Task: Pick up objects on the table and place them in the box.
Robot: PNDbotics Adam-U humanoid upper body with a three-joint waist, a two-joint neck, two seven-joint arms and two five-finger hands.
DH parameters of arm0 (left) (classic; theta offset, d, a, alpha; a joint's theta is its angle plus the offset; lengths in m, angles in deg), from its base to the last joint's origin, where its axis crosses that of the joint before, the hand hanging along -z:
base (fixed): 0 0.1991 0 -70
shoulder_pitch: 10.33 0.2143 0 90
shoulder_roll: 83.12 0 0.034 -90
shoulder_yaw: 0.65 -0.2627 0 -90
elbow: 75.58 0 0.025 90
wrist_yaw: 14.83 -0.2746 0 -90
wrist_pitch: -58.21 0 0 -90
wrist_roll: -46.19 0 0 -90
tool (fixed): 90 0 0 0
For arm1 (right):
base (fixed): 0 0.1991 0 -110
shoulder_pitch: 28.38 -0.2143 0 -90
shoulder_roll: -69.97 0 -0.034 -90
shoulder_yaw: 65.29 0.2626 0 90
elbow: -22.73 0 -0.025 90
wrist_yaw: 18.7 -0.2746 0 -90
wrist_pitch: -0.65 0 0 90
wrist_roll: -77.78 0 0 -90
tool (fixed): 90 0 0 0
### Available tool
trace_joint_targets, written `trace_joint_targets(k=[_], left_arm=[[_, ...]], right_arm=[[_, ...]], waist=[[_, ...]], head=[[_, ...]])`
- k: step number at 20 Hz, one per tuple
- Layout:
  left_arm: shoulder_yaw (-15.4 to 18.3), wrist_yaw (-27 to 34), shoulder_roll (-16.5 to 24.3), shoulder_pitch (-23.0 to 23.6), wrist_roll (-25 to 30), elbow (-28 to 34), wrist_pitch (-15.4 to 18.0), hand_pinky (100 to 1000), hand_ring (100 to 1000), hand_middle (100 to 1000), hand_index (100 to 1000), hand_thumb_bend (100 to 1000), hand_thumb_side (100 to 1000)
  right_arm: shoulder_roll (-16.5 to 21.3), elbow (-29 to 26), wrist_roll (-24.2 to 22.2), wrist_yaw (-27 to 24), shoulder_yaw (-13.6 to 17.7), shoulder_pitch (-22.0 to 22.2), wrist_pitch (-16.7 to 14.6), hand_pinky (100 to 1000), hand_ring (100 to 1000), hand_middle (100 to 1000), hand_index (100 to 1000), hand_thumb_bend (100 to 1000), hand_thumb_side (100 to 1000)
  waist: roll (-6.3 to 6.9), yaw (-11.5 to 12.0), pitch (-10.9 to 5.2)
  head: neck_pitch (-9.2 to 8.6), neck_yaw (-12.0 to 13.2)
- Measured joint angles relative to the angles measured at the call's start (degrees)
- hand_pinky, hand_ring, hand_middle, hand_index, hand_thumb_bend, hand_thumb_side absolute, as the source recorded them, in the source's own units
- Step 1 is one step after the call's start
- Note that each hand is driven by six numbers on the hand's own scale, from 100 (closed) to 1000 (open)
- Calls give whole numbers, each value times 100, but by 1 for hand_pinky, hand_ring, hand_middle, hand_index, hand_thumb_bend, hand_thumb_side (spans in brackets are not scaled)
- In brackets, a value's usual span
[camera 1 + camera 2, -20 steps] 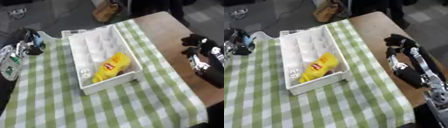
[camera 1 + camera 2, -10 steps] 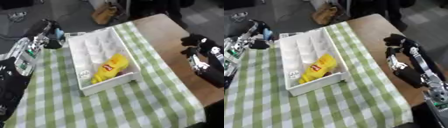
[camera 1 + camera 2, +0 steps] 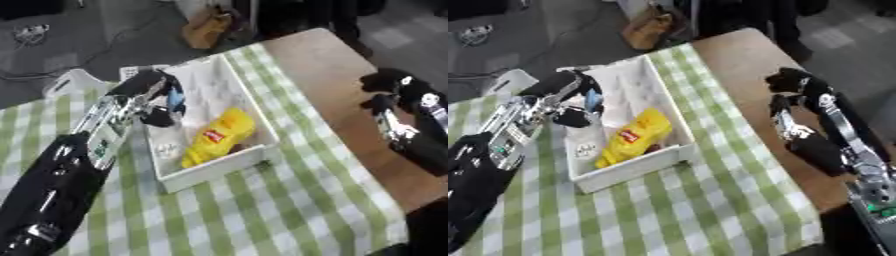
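Note:
A white box (image 3: 219,166) stands on the green checked cloth (image 3: 289,210). Inside it lie a yellow mustard bottle with a red label and a small white dotted thing (image 3: 166,148). My left hand (image 3: 147,94) hangs over the box's left rim, shut on a small blue object (image 3: 177,99); a dark part shows below the blue. Over the bare wood at the right, my right hand (image 3: 794,88) is open, fingers relaxed, holding nothing.
The bare wooden tabletop (image 3: 332,65) runs along the right side, past the cloth's edge. A brown bag (image 3: 208,27) sits on the floor beyond the table. A white shape (image 3: 72,82) lies at the cloth's far left.
My left arm has swung from the table's far left edge rightward to above the box, carrying the blue object. The right hand has stayed in place.

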Motion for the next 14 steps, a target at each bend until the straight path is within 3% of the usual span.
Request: trace_joint_targets(k=[1,2,4,9,12,13,14], left_arm=[[-61,-13,-3,26,81,-27,82,774,802,661,733,594,576],[-129,-54,-3,46,175,-46,177,813,859,828,861,832,766],[-197,-180,13,56,355,-34,361,826,872,858,885,864,807],[-112,-560,54,113,693,73,714,839,887,879,895,863,845],[-5,-662,65,120,689,183,757,837,873,846,881,739,858],[56,-663,71,120,643,278,734,837,873,846,881,739,858],[138,-651,96,121,581,404,686,826,842,799,850,627,803]], right_arm=[[0,-2,-1,0,-1,0,1,711,829,788,934,100,572],[0,-5,-1,0,-1,0,1,711,829,788,934,100,572],[0,-8,-2,0,-1,1,3,711,829,788,934,100,572],[-1,-9,-1,0,-1,8,4,711,830,788,934,100,573],[-1,-10,-1,0,-1,23,5,711,830,788,934,100,572],[-1,-10,1,-1,0,43,6,711,830,788,934,100,572],[-1,-10,2,-1,1,56,8,711,830,788,934,100,572]], waist=[[0,1,0],[0,4,0],[0,29,0],[-27,57,-7],[-43,86,-39],[-48,102,-68],[-61,113,-91]], head=[[1,-1],[2,-6],[2,-16],[4,-24],[4,-26],[5,-32],[6,-40]])
